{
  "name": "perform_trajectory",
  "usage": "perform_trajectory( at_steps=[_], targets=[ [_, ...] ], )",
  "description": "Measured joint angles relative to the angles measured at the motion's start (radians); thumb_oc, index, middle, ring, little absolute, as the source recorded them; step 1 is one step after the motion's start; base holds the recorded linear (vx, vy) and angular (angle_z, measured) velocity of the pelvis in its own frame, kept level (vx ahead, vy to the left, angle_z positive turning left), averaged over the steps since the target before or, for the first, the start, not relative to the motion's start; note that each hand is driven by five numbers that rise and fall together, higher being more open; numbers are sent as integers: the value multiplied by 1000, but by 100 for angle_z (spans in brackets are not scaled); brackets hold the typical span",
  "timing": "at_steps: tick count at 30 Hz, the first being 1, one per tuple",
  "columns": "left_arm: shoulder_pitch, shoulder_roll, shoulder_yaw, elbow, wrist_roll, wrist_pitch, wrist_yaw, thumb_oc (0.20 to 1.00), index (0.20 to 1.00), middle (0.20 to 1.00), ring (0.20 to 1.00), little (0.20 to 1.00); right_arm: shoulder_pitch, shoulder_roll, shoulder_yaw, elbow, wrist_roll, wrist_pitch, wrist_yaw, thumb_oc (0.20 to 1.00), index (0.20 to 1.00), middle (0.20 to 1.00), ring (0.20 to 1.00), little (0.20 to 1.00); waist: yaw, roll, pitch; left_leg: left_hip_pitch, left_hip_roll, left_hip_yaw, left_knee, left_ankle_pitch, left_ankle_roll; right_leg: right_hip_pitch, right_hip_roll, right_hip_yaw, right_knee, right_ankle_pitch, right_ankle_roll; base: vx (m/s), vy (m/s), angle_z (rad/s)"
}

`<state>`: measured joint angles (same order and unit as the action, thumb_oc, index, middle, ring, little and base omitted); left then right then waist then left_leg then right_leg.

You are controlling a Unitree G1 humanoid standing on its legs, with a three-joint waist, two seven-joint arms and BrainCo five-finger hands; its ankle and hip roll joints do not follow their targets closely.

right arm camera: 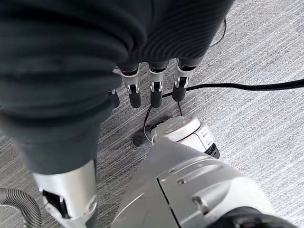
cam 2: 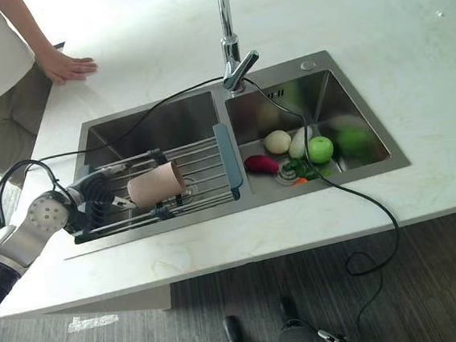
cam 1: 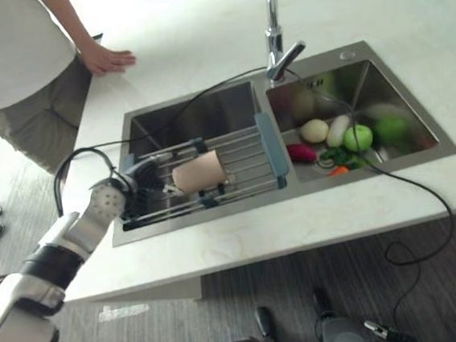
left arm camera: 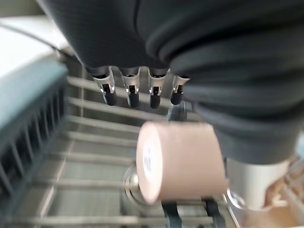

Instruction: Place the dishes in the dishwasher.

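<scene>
No text, label, number or sign can be read on anything here.

The right hand (right arm camera: 142, 90) hangs above a grey, finely striped floor (right arm camera: 266, 118), seen from close behind its dark ribbed cover. Its silver fingers (right arm camera: 155, 92) with dark tips hang side by side, pointing down toward the floor, relaxed and holding nothing. The thumb (right arm camera: 71, 199) shows apart from them, nearer the camera, its silver casing below the dark cover. Nothing touches the hand.
</scene>
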<state>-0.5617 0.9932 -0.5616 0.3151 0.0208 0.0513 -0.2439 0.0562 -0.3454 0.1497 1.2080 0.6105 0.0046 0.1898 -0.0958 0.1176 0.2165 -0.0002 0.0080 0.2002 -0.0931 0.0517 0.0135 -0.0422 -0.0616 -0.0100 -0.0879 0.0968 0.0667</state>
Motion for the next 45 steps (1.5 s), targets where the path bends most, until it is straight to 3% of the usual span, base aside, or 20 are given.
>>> perform_trajectory(
  at_steps=[22, 33, 34, 35, 41, 45],
  targets=[
    [-81, -42, -30, 22, 0, 16, 84, 1000, 1000, 1000, 1000, 1000, -43, -6, 37, -14, 3, -15, 1, 1000, 1000, 1000, 1000, 1000, -14, 4, 102, -36, -2, 29, 1, 5, -2, -54, 0, 32, 0, 12, 4, -13, 4, -4],
    [-128, -45, -30, 38, 9, 11, 101, 1000, 1000, 1000, 1000, 1000, -55, -9, 37, -40, 38, -18, -2, 1000, 1000, 1000, 1000, 1000, -24, 13, 123, -51, -2, 34, 1, 6, -1, -68, 0, 39, 0, 17, 2, -2, -2, -1],
    [-135, -46, -34, 38, 16, 19, 91, 743, 743, 743, 743, 743, -58, -9, 37, -40, 38, -17, -2, 1000, 1000, 1000, 1000, 1000, -25, 13, 123, -51, -2, 34, 1, 6, -1, -69, 0, 39, 0, 17, 2, 0, 0, 0],
    [-152, -45, -45, 38, 48, 29, 72, 200, 200, 200, 200, 200, -62, -12, 37, -40, 39, -14, -3, 1000, 1000, 1000, 1000, 1000, -25, 15, 124, -50, -2, 34, 1, 6, -1, -69, 0, 39, 0, 17, 2, 7, 44, 2],
    [-271, -44, -119, 11, 128, 115, -17, 200, 200, 200, 200, 200, -84, -57, 36, -49, 40, -14, -4, 1000, 1000, 1000, 1000, 1000, -33, 50, 135, -50, -9, 50, 0, 5, -2, -80, -5, 55, -5, 16, 12, 2, 24, -8],
    [-297, -44, -119, 25, 156, 117, -68, 200, 200, 200, 200, 200, -84, -58, 37, -48, 40, -14, -9, 1000, 1000, 1000, 1000, 1000, -43, 52, 135, -50, -6, 53, 1, 6, -2, -82, -2, 59, -5, 16, 13, 1, 6, -2]
  ],
)
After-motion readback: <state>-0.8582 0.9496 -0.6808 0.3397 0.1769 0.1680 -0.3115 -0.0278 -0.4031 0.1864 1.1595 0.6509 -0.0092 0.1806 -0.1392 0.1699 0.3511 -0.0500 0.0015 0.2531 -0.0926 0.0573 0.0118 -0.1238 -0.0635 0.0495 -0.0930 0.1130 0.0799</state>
